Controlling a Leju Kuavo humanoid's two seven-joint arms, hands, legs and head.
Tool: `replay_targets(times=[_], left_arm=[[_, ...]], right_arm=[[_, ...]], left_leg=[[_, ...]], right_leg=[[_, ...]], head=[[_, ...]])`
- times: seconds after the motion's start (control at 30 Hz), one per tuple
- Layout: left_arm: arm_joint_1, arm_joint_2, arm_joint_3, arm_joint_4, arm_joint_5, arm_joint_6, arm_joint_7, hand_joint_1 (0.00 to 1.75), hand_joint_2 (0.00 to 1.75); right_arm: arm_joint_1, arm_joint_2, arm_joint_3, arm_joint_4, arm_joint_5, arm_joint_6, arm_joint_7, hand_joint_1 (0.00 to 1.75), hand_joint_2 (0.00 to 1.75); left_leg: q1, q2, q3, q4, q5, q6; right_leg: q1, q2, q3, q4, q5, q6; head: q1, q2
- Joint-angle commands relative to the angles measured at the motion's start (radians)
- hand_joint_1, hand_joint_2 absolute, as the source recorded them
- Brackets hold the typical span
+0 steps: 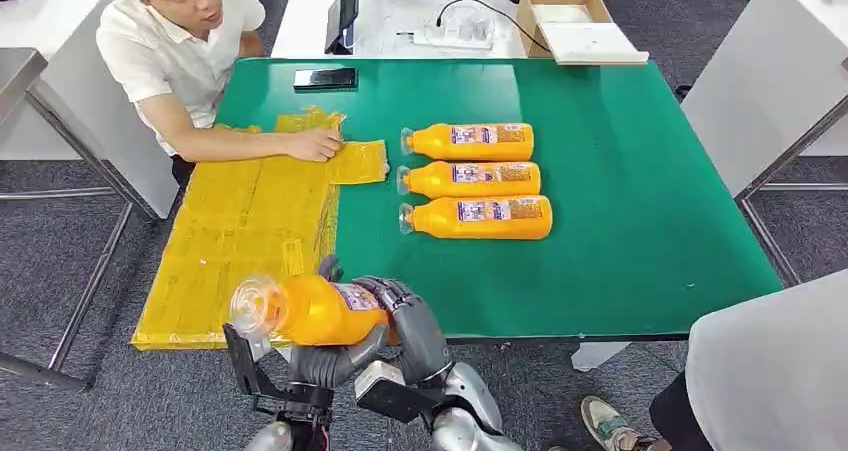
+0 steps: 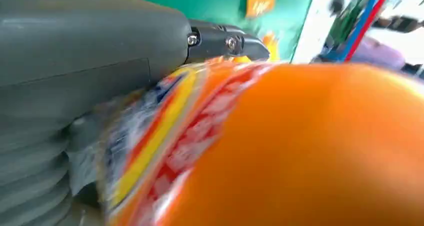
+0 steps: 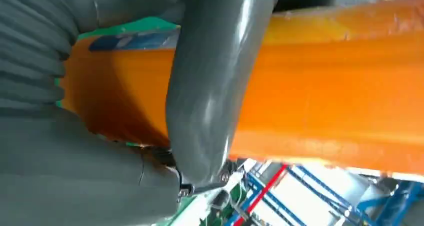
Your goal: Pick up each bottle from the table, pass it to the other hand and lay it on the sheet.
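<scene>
Orange juice bottle (image 1: 305,309) lies crosswise between both hands, cap end toward the yellow sheet (image 1: 240,233). Right hand (image 1: 408,321) wraps its base; left hand (image 1: 325,363) cups beneath, nearer the sheet.

Both arms are silver with shiny rounded shells, black brackets near the wrists. Left hand (image 1: 325,363) and right hand (image 1: 415,326) are grey with ribbed covers, dark fingers (image 2: 225,41), small silver screws, thick glossy thumb (image 3: 210,85).
</scene>
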Motion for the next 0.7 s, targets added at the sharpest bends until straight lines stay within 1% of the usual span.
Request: replay_targets(times=[0.03, 0.07, 0.27, 0.3, 0.33, 0.37, 0.57, 0.6, 0.67, 0.7], left_arm=[[-0.03, 0.004, 0.026, -0.037, 0.033, 0.037, -0.018, 0.0, 1.75], [-0.03, 0.004, 0.026, -0.037, 0.033, 0.037, -0.018, 0.0, 1.75], [-0.029, 0.006, 0.028, -0.035, 0.036, 0.034, -0.018, 0.0, 1.75], [-0.029, 0.006, 0.028, -0.035, 0.036, 0.034, -0.018, 0.0, 1.75], [-0.029, 0.006, 0.028, -0.035, 0.036, 0.034, -0.018, 0.0, 1.75], [-0.029, 0.006, 0.028, -0.035, 0.036, 0.034, -0.018, 0.0, 1.75], [-0.029, 0.006, 0.028, -0.035, 0.036, 0.034, -0.018, 0.0, 1.75], [-0.029, 0.006, 0.028, -0.035, 0.036, 0.034, -0.018, 0.0, 1.75], [-0.029, 0.006, 0.028, -0.035, 0.036, 0.034, -0.018, 0.0, 1.75], [-0.029, 0.006, 0.028, -0.035, 0.036, 0.034, -0.018, 0.0, 1.75]], right_arm=[[-0.046, 0.002, 0.116, 0.155, -0.017, 0.01, 0.016, 1.75, 1.75], [-0.046, 0.002, 0.116, 0.155, -0.017, 0.01, 0.016, 1.75, 1.75], [-0.048, 0.0, 0.116, 0.155, -0.017, 0.011, 0.016, 1.75, 1.75], [-0.048, 0.0, 0.116, 0.155, -0.017, 0.011, 0.016, 1.75, 1.75], [-0.048, 0.0, 0.116, 0.155, -0.017, 0.011, 0.016, 1.75, 1.75], [-0.048, 0.0, 0.116, 0.155, -0.017, 0.011, 0.016, 1.75, 1.75], [-0.048, 0.0, 0.116, 0.155, -0.017, 0.011, 0.016, 1.75, 1.75], [-0.048, 0.0, 0.116, 0.155, -0.017, 0.011, 0.016, 1.75, 1.75], [-0.048, 0.0, 0.116, 0.155, -0.017, 0.011, 0.016, 1.75, 1.75], [-0.048, 0.0, 0.116, 0.155, -0.017, 0.011, 0.016, 1.75, 1.75]], left_leg=[[0.001, 0.0, 0.003, -0.001, -0.001, -0.002], [0.001, 0.0, 0.005, -0.001, -0.001, -0.002], [0.001, 0.0, 0.003, -0.001, 0.0, -0.001], [0.001, 0.0, 0.005, -0.001, -0.001, -0.002], [0.001, -0.001, 0.002, -0.001, 0.0, -0.001], [0.001, -0.001, 0.005, -0.001, -0.001, -0.002], [0.001, -0.001, 0.002, -0.001, 0.0, -0.001], [0.001, -0.001, 0.004, -0.001, -0.001, -0.002], [0.001, -0.001, 0.002, -0.001, 0.0, -0.001], [0.001, -0.001, 0.004, -0.001, -0.001, -0.002]], right_leg=[[0.001, -0.001, 0.003, -0.001, -0.001, -0.002], [0.001, -0.002, 0.004, -0.001, -0.001, -0.002], [0.001, -0.001, 0.002, -0.001, -0.001, -0.001], [0.001, -0.002, 0.004, -0.001, -0.001, -0.002], [0.001, -0.002, 0.002, -0.001, -0.001, -0.001], [0.002, -0.003, 0.005, -0.001, -0.002, -0.002], [0.001, -0.002, 0.002, -0.001, -0.001, -0.001], [0.001, -0.003, 0.004, -0.001, -0.001, -0.002], [0.001, -0.002, 0.002, -0.001, -0.001, -0.001], [0.001, -0.003, 0.004, -0.001, -0.001, -0.002]], head=[[0.0, 0.0], [0.0, 0.0], [0.0, 0.0], [0.0, 0.0], [0.0, 0.0], [0.0, 0.0], [0.0, 0.0], [0.0, 0.0], [0.0, 0.0], [0.0, 0.0]])
